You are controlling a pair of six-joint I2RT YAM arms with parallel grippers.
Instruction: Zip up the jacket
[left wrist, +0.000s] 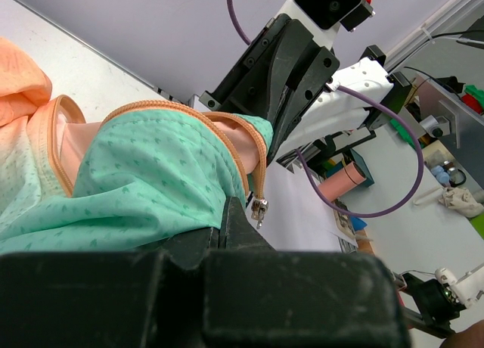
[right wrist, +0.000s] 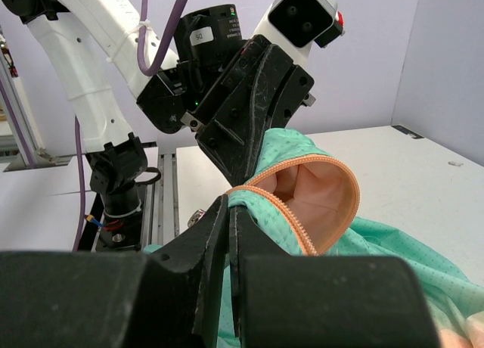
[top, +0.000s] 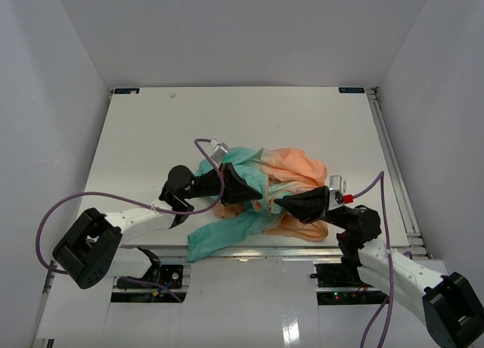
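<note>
Left gripper [top: 251, 192]: clenched on the jacket [top: 296, 166]. Its jaws are pressed together with a fold of teal cloth pinched between them, and its own wrist view shows no gap. Just past the tips the zipper [left wrist: 248, 153], orange tape with fine teeth, curves over the raised fold. The metal zipper pull [left wrist: 259, 206] hangs free beside the fingers.

Right gripper [top: 283, 203]: also clamped on the jacket. The jaws are nearly together with only a thin slit between them, nipping the teal edge where the orange zipper tape runs. Beyond the grip the cloth arches into an open loop that shows its peach lining. The zipper edge there stands single, not joined to its mate.

Both grippers: pointed at each other with tips close together, the left one reaching in from the left and the right one from the right. Each fills the upper part of the other's wrist view.

Jacket: bunched in a heap midway between the left and right edges of the bench [top: 151, 128], towards the near edge. The teal part lies left and near, with one teal strip trailing to the near edge left of centre. The peach-orange part is heaped on the right.

Cables [top: 45, 223]: purple, one to each arm. The left one loops wide by the near left corner, and the right one rises by the near right corner.
</note>
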